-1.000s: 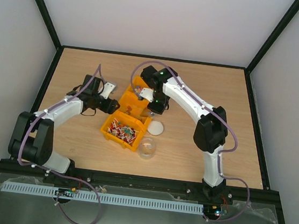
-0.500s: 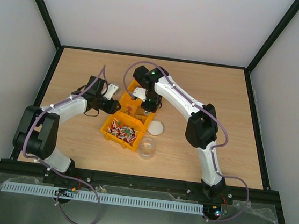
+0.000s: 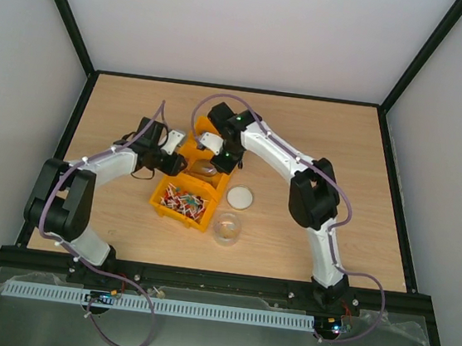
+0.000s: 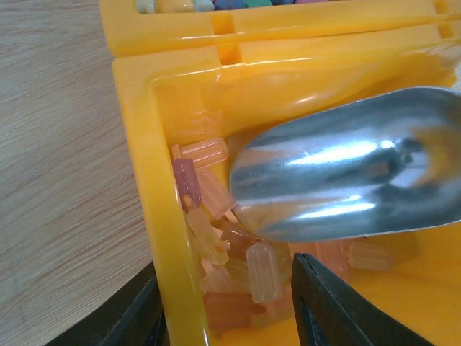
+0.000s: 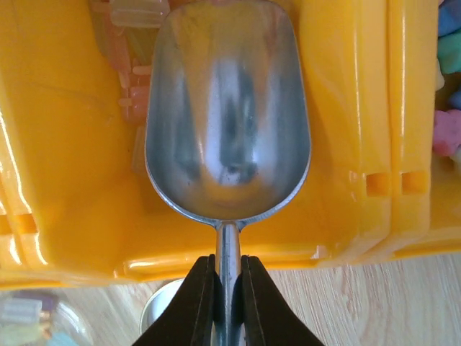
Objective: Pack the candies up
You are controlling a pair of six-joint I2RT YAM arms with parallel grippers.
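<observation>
The candies (image 5: 446, 97), small bright sweets, lie in the yellow bin next to the middle one; they also show at the top edge of the left wrist view (image 4: 216, 4). My right gripper (image 5: 227, 288) is shut on the handle of a metal scoop (image 5: 227, 122). The scoop bowl is empty and sits in the middle yellow bin (image 3: 204, 170), over pale popsicle-shaped pieces (image 4: 209, 238). My left gripper (image 4: 227, 317) is open, its jaws astride that bin's side wall (image 4: 169, 274). A clear jar (image 3: 227, 228) stands to the right of the nearest bin.
The jar's white lid (image 3: 240, 197) lies on the table right of the bins. The nearest yellow bin (image 3: 184, 204) holds thin red-and-white sticks. Black frame rails edge the wooden table (image 3: 334, 151).
My right gripper has swung left and carried the scoop down into the middle bin. My left gripper has shifted slightly at the bin's left wall.
</observation>
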